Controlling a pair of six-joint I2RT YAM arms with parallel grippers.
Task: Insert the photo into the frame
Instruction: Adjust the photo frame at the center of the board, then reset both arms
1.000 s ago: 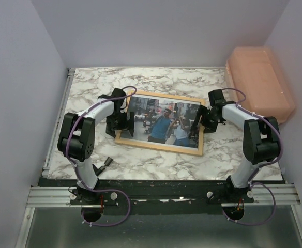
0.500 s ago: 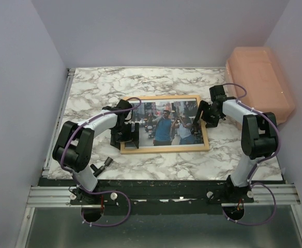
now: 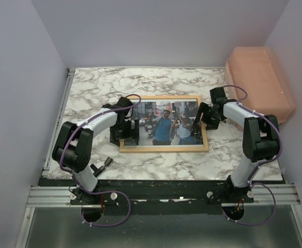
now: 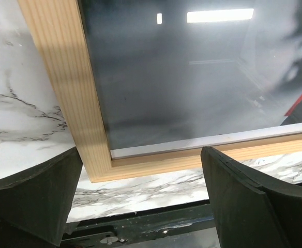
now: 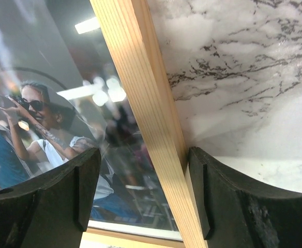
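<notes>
The frame [image 3: 164, 149], with the photo [image 3: 164, 124] inside, is now lying square on the table [image 3: 104, 82] rather than skewed. The left end effector [image 3: 125, 134] and right end effector [image 3: 198, 122] are standing apart, releasing it, so the task is looking complete.

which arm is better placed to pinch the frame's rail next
Right, probably: the right gripper straddles the frame at its side rail, jaws open; the left gripper hangs wide over a corner.

Wooden frame [image 5: 140, 93] edge between parted jaws
</notes>
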